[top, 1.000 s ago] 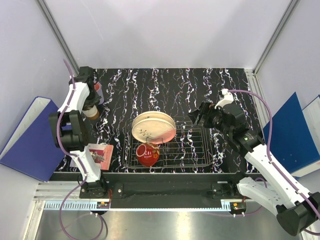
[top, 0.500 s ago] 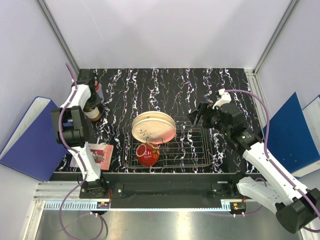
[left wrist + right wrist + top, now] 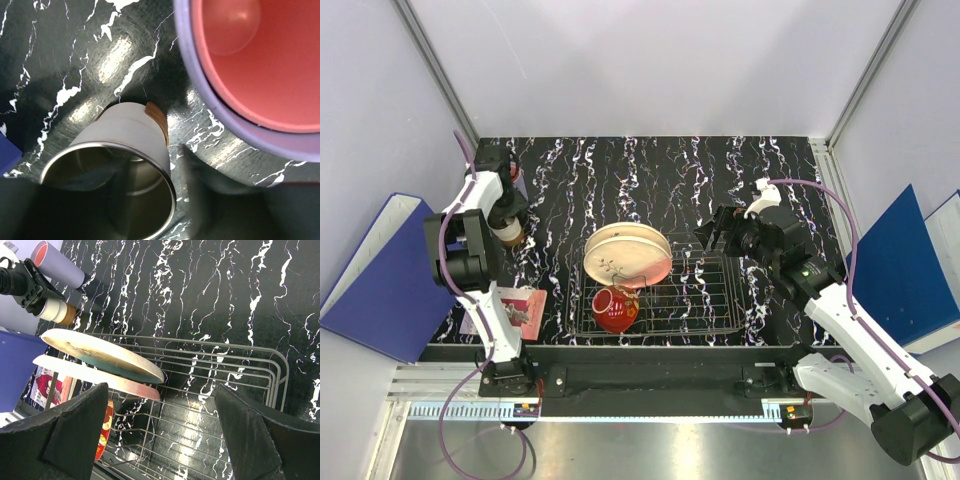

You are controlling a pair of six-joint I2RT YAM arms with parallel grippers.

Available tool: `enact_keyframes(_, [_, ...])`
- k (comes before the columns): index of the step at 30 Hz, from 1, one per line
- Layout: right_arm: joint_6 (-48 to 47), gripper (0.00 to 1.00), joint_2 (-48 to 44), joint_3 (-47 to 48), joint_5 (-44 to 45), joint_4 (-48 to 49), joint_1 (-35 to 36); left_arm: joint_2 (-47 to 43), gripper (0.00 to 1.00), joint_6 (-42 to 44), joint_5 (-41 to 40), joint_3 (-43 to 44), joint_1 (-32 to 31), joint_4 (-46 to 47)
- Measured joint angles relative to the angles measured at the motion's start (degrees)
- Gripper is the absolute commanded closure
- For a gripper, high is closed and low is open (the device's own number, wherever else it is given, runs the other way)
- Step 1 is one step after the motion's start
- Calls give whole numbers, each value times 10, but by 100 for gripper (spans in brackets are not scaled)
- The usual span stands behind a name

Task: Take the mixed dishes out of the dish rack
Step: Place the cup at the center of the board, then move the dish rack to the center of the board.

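Note:
The dish rack holds two leaning cream plates, one half light blue and one half pink, and the red bowl-cup. My right gripper is open and empty above the rack's far right part; the right wrist view shows it beside the plates. My left gripper is over the small brown-cream cup, which stands on the table at the far left. Its jaws straddle the cup's right wall with a small gap. The pink tumbler sits nested in the lilac tumbler beside it.
A red printed card lies left of the rack. Blue binders stand off the table's left side and right side. White walls close the back and both sides.
My left gripper has come down and slightly right over the small cup. My right gripper has barely moved. Plates and red bowl-cup have not moved.

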Motion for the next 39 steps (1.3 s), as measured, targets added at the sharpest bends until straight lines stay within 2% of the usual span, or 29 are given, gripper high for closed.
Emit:
enact_keyframes(2, [0, 5, 0, 0, 0, 0, 0, -4, 21, -2, 1, -3, 0, 2])
enact_keyframes(6, [0, 5, 0, -2, -1, 4, 0, -32, 3, -6, -3, -20, 0, -7])
enact_keyframes(15, [0, 5, 0, -5, -2, 8, 0, -167, 1, -31, -22, -18, -2, -39])
enact_keyframes(20, [0, 5, 0, -5, -2, 7, 0, -243, 1, -47, -41, 8, -30, -61])
enact_keyframes(27, [-9, 6, -14, -4, 0, -22, 0, -358, 2, -40, -56, 10, -204, -57])
enact_keyframes(33, [-18, 6, -53, -4, 4, -62, 0, -456, 1, -30, -25, -106, -315, -33])
enact_keyframes(39, [-15, 11, -85, -19, 21, -88, 0, -489, 1, -32, -46, -209, -434, -35])
